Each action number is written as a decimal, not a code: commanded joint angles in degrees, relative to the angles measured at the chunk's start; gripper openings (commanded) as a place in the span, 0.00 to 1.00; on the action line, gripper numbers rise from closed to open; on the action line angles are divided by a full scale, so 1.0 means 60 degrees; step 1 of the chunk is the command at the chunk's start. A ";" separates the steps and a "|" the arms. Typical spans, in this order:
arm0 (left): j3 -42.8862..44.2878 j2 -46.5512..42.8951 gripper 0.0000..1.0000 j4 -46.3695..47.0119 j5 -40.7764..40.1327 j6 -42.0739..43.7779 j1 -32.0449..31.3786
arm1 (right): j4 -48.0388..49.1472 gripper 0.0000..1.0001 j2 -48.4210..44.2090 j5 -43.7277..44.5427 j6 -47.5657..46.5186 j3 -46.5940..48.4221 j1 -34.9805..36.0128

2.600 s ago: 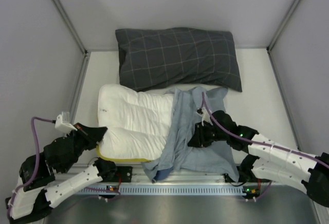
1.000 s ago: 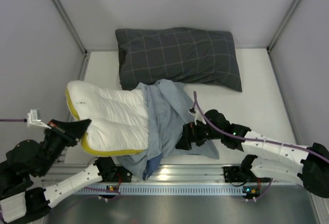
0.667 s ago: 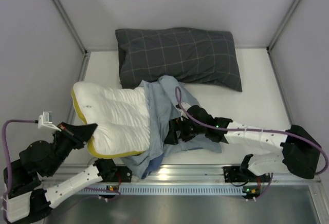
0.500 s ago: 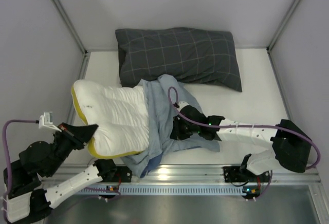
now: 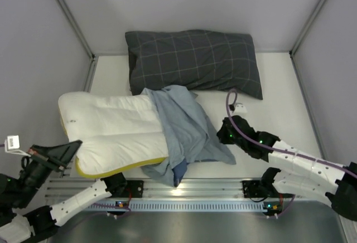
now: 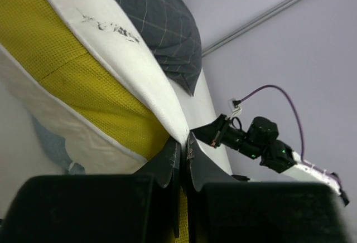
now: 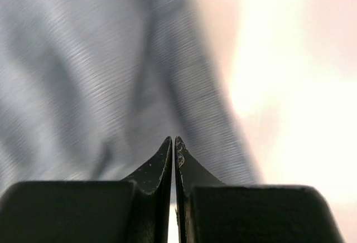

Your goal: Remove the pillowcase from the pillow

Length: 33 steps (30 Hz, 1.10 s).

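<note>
At the pillow's (image 5: 111,134) right end the pillowcase (image 5: 181,126) covers just the tip. Left hand (image 6: 181,142) pinches the pillow's edge; right hand (image 7: 173,141) is closed, seemingly on nothing. If I pull now, the case likely rides along.

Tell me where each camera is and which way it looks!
Top external: above and behind, looking down on the left arm, right arm, pillow, pillowcase and dark grey pillow.
Left wrist: on the left arm, looking along left fingers pinching the pillow's edge.
Right wrist: on the right arm, shut right fingers before blurry pillowcase.
Shared: top and left wrist both show dark grey pillow, right arm.
</note>
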 commanded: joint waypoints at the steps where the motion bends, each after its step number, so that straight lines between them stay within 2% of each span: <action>1: 0.0824 -0.0533 0.00 0.0481 -0.0586 0.0061 0.0033 | -0.1176 0.00 -0.0746 0.0654 -0.0486 -0.0359 -0.1245; 4: 0.1015 -0.0987 0.00 0.0276 -0.0792 -0.0144 0.0033 | -0.1425 0.00 -0.1186 0.0534 -0.0808 -0.0317 -0.2183; 7: 0.1191 -0.1017 0.00 -0.0062 -0.0851 -0.0349 0.0048 | -0.1397 0.00 -0.1245 0.0141 -0.1160 -0.0185 -0.2361; 8: 0.1119 -0.1003 0.00 -0.0048 -0.0793 -0.0393 0.0034 | -0.1034 0.00 -0.1071 -0.0239 -0.1436 -0.0184 -0.2376; 10: 0.0782 -0.0959 0.00 -0.0033 -0.0675 -0.0525 0.0033 | -0.0432 0.00 -0.0735 -0.2242 -0.2050 -0.0141 -0.2361; 14: 0.0182 -0.0754 0.00 -0.0033 -0.0558 -0.0686 0.0004 | 0.0740 0.71 0.0625 -0.4546 -0.2172 -0.0081 -0.2288; 16: -0.0067 -0.0550 0.00 -0.0019 -0.0412 -0.0744 -0.0010 | 0.1501 0.79 0.0907 -0.5454 -0.1968 -0.0067 -0.2288; 17: -0.0141 -0.0447 0.00 -0.0033 -0.0368 -0.0745 0.0004 | 0.1838 0.88 0.1096 -0.5820 -0.1821 -0.0096 -0.2288; 19: -0.0287 -0.0155 0.00 -0.0033 -0.0120 -0.0774 -0.0010 | 0.3093 0.97 0.1230 -0.6963 -0.1078 -0.0242 -0.2317; 21: -0.0522 0.0080 0.00 -0.0048 0.0100 -0.0730 -0.0025 | 0.3990 0.99 0.1537 -0.8058 -0.0694 -0.0330 -0.2318; 22: -0.0624 0.0372 0.00 -0.0048 0.0232 -0.0701 -0.0011 | 0.4517 0.99 0.1654 -0.8196 -0.0445 -0.0403 -0.2347; 25: -0.1122 0.1074 0.00 -0.0048 0.0803 -0.0584 -0.0011 | 0.4757 0.99 0.1816 -0.8052 -0.0486 -0.0579 -0.2332; 29: -0.1796 0.2013 0.00 -0.0048 0.1404 -0.0466 0.0004 | 0.3297 0.99 0.1218 -0.7159 -0.1159 -0.0477 -0.2318; 33: -0.2236 0.2366 0.00 0.0303 0.1376 -0.0526 0.0019 | 0.2342 0.99 0.0295 -0.6967 -0.1789 -0.0462 -0.2113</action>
